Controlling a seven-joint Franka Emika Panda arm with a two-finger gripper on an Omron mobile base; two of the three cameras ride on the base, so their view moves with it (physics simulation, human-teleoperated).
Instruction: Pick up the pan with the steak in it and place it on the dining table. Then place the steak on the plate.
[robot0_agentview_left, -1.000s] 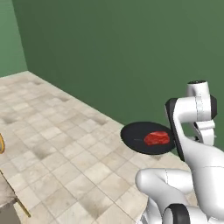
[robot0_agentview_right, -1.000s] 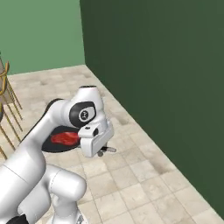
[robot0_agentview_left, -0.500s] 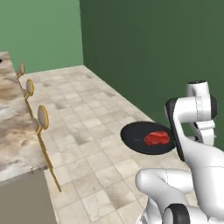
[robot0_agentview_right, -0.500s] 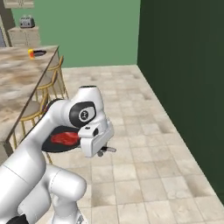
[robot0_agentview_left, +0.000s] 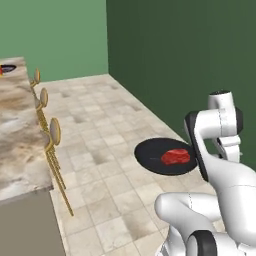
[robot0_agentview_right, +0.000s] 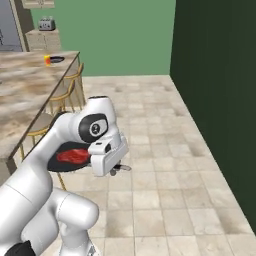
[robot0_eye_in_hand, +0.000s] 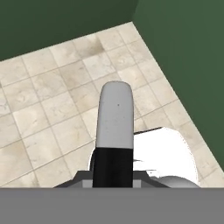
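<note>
Round flat black frying pan (robot0_agentview_left: 162, 156) held level in mid-air over beige tiled floor (robot0_agentview_left: 95, 115), just left of white arm in left base view; small red raw steak (robot0_agentview_left: 176, 156) lying in pan, right of pan centre. In right base view, pan (robot0_agentview_right: 64, 155) partly hidden behind white forearm, steak (robot0_agentview_right: 73, 156) visible on it. Claw (robot0_agentview_right: 116, 169) closed on pan's handle; in hand view, pale grey and black handle (robot0_eye_in_hand: 114, 131) running straight out from the grip. Long beige-brown marbled stone table (robot0_agentview_left: 15, 130) at left of left base view, well apart from pan, with gold-coloured bar stools (robot0_agentview_left: 52, 137) along its near-side edge. Dark-rimmed round plate (robot0_agentview_right: 57, 59) at far end of table (robot0_agentview_right: 30, 85), small yellow-red item (robot0_agentview_right: 47, 60) just beside it, too small to identify. Dark green wall (robot0_agentview_right: 220, 90) on the right, lighter green wall beyond.
</note>
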